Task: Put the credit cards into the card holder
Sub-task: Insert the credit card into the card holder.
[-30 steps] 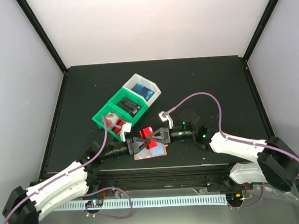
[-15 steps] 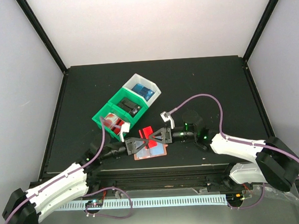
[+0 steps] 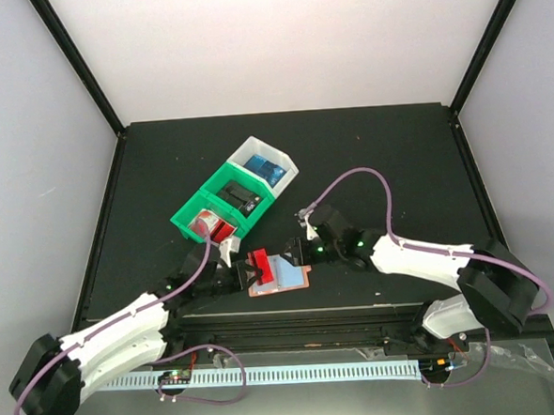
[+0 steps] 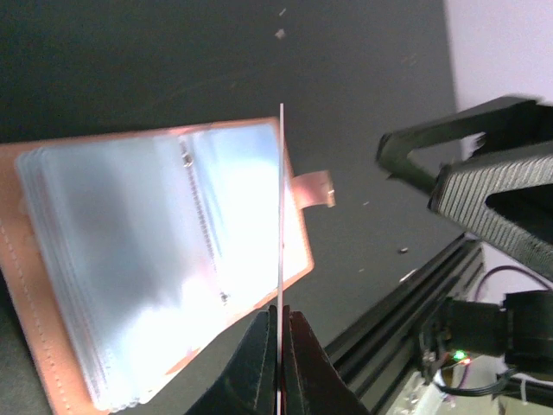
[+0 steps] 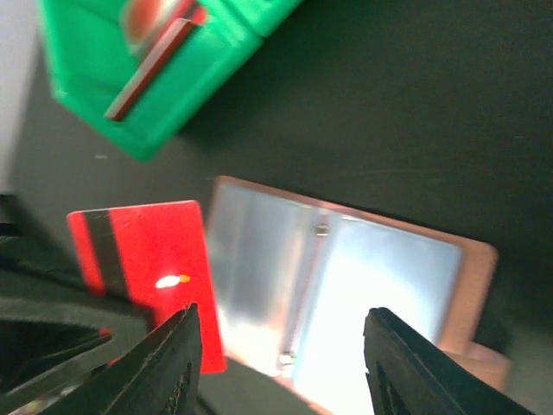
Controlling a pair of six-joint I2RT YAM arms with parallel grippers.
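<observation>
The left gripper (image 4: 280, 339) is clamped on the near edge of a red card (image 5: 147, 259) and carries it on edge, so the left arm alone has the task's thing. The holder (image 3: 287, 276) lies open and flat on the table, just right of that gripper, with its long axis running left to right and its clear sleeves (image 4: 147, 259) facing up. The card stands over the holder's left end. The coming move turns on this: the card's free edge has to be tipped down and slid rightward along the holder's length into a sleeve mouth.

The right gripper (image 5: 281, 316) hovers over the holder's far right part, jaws spread wide and nothing between them. It looks well placed to pin the holder down.

The left wrist view shows the card only as a thin line crossing the sleeves, with the tab (image 4: 313, 188) beyond it. It does not show how far the card stands above the plastic. The right wrist view gives the card's broad red face and dark stripe beside the left leaf, apparently not yet in any sleeve.

Farther off sit the green bin (image 3: 185, 217), with more red inside, and behind it the white bin (image 3: 251, 149).
</observation>
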